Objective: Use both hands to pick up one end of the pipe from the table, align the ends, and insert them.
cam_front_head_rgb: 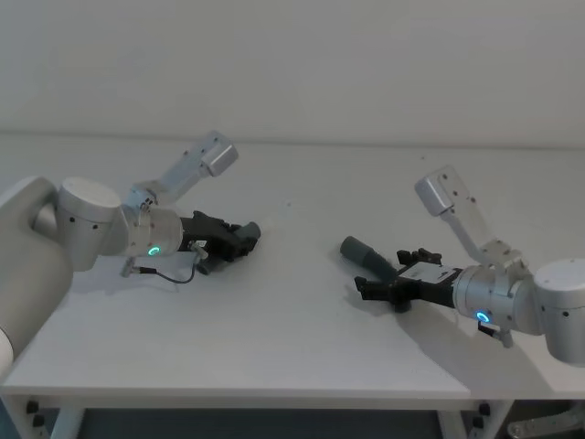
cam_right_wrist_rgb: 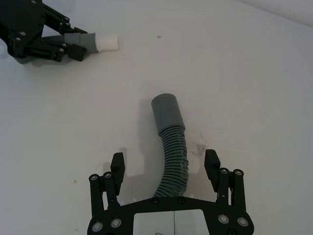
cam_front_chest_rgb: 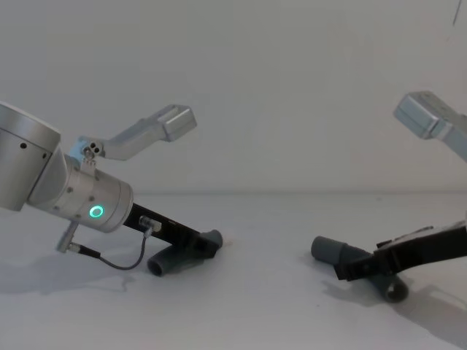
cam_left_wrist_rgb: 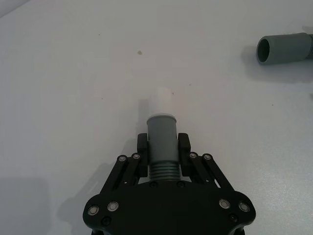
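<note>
Right wrist view: long pipe [cam_right_wrist_rgb: 172,147] vanishes, seemingly, beneath the right tool [cam_right_wrist_rgb: 164,162].

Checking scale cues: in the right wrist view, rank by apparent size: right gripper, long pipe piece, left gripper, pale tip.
1. right gripper, nearest.
2. long pipe piece, left gripper: alike (gripper far, cropped).
3. pale tip.

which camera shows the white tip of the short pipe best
Left wrist view: the white tip juts unblocked from the short pipe in the left gripper. Right wrist view shows it far off; head and chest views, too small to tell.
</note>
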